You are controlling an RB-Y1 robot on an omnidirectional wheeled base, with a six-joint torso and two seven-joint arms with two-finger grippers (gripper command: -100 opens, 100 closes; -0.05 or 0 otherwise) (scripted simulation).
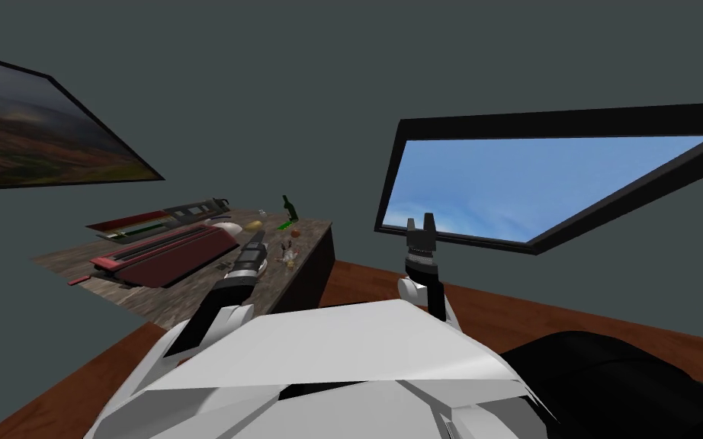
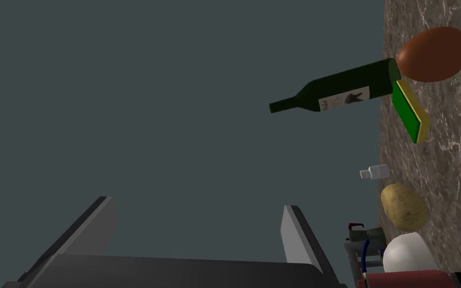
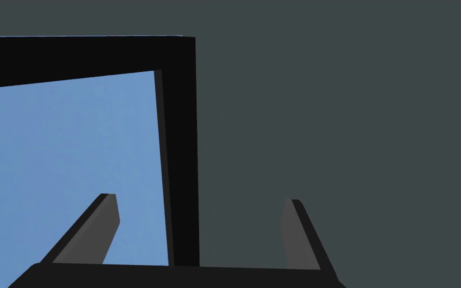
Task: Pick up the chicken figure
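Note:
The chicken figure (image 1: 288, 254) is a small pale shape with red and dark bits, standing on the dark marbled table (image 1: 106, 288) close to its right edge. My left gripper (image 1: 258, 236) hovers over the table just left of the figure and slightly beyond it. In the left wrist view the left gripper (image 2: 199, 220) is open with nothing between its fingers (image 2: 103, 222), and it faces the grey wall past the table. My right gripper (image 1: 421, 222) is raised off to the right in front of the window, and in its own view the right gripper (image 3: 199, 220) is open and empty.
Behind the figure stand a green bottle (image 1: 289, 207), a green and yellow sponge (image 2: 410, 111), a brown egg-shaped thing (image 2: 434, 54), a potato (image 2: 403, 206) and a small white bottle (image 2: 374, 172). A long dark red object (image 1: 167, 254) lies left of my arm.

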